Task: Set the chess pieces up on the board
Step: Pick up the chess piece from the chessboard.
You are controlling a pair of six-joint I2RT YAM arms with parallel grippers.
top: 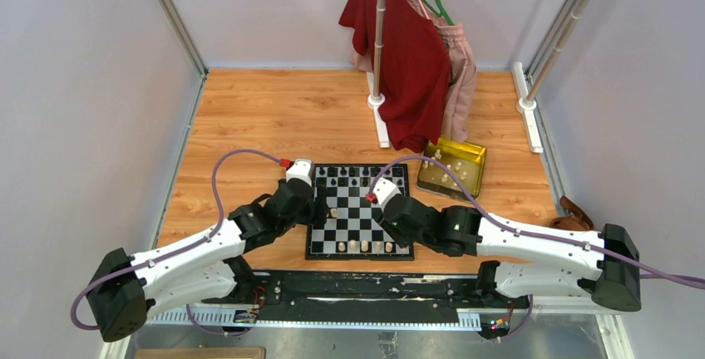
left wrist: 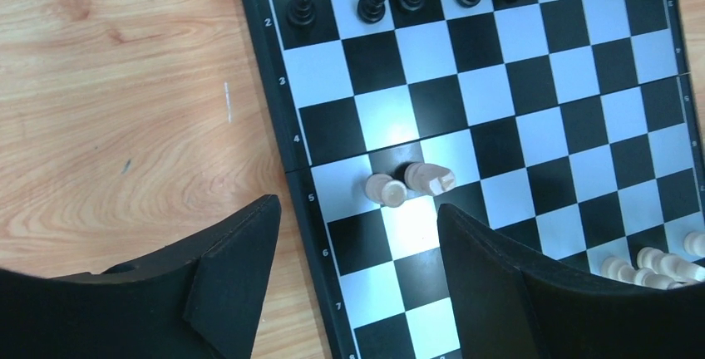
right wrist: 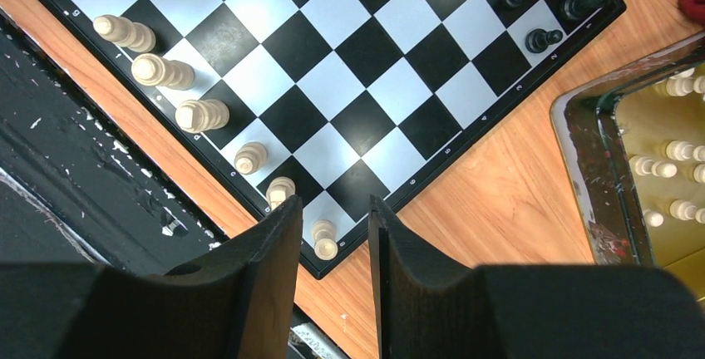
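You have open squares across the middle of the board [top: 359, 222]. Black chessmen [top: 353, 178] crowd its far rows, cream pieces [top: 366, 246] line the near edge, a stray cream pair [left wrist: 428, 178] sits mid-left, and the yellow tin [top: 477, 153] flanks its right on the counter [top: 266, 118].

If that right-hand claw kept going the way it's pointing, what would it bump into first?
Probably the cream chess piece on a corner square of the board, seen in the gap between the open fingers of the right gripper; depth is unclear.

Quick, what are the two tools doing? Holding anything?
Left tool: open, holding nothing.
Right tool: open a little, pale chess piece in the gap, not gripped.
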